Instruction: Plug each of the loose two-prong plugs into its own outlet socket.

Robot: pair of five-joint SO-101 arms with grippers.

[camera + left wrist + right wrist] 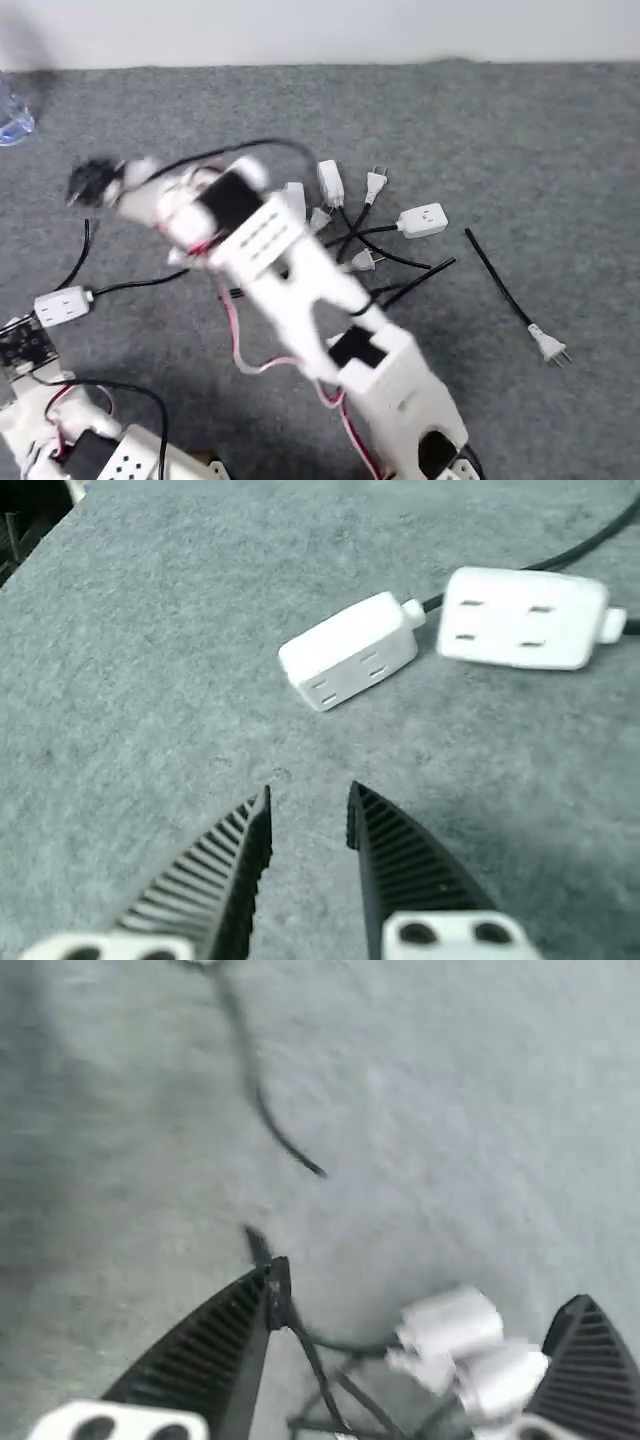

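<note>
High view, plugs: a lone white two-prong plug (548, 345) on a black cord is lying at the right, well apart from the rest. A second white plug (375, 184) and a third white plug (362, 260) are lying among the tangled black cords (375, 231) mid-table.
Sockets: a white rectangular outlet block (422, 220) is sitting just right of that tangle. Another white outlet block (62, 305) is lying near the left edge.
Left wrist view, sockets: a nearer white socket block (350, 650) and a farther white socket block (525, 618) are lying just beside each other, slots showing.
Left gripper (307, 800): I am holding my black ribbed fingers a little apart over the carpet, short of the nearer block and gripping nothing.
Right gripper (428, 1285): I am holding it fully open. Two white outlet blocks (450, 1325) on black cords are lying between my fingers, close to one of them; I cannot tell whether they are touching it.
Arm: a white arm (300, 265) is stretching across the middle, covering part of the tangle.
Table: a grey carpet-like surface (560, 150) is lying under everything.
</note>
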